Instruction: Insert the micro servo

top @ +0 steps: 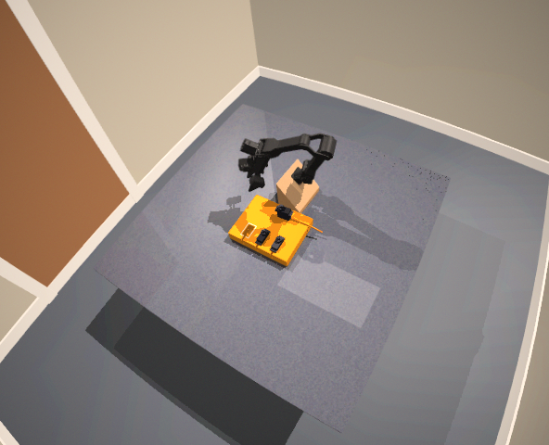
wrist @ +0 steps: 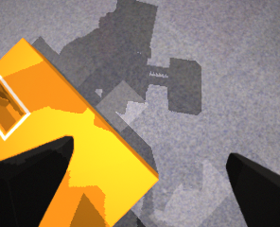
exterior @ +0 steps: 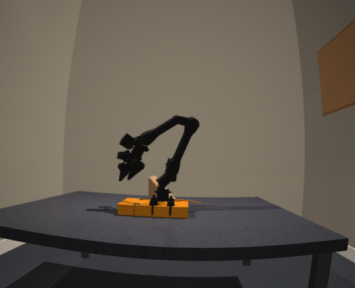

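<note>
Gripper (top: 251,187) (exterior: 124,179) (wrist: 152,152) wide open with nothing in it, hanging above the yellow deck (top: 291,256) (exterior: 179,210) (wrist: 95,156), loose servo (top: 283,212) just sitting on top.

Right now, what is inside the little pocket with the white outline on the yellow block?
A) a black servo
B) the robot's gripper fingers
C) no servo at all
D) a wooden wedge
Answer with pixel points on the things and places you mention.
C: the white-outlined pocket (top: 248,231) (wrist: 7,113) shows only its bare orange inside, while the two seated black servos (top: 262,236) (top: 277,243) sit beside it on the deck (top: 294,253) (exterior: 179,210) (wrist: 126,165).
</note>
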`<act>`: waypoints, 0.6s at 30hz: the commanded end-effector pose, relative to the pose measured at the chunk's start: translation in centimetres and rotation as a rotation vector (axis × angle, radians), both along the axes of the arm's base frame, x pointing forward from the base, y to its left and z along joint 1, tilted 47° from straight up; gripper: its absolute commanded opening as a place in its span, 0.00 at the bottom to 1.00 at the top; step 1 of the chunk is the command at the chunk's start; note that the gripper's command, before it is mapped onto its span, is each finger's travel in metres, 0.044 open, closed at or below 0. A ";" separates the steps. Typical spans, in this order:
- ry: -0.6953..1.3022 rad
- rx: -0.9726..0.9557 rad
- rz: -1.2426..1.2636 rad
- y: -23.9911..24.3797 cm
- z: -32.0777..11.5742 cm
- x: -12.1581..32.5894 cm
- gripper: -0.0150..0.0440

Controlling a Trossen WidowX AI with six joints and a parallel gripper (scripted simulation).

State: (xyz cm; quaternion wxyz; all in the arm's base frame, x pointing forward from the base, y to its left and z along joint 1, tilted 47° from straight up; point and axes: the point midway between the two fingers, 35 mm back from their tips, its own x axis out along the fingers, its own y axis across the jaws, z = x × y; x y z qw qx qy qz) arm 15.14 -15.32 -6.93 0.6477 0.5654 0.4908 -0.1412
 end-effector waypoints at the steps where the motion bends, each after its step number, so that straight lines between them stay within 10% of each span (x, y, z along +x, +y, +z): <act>1: -0.048 -0.044 0.122 0.4 0.8 0.6 1.00; 18: -0.259 -0.210 0.643 2.9 3.9 2.4 1.00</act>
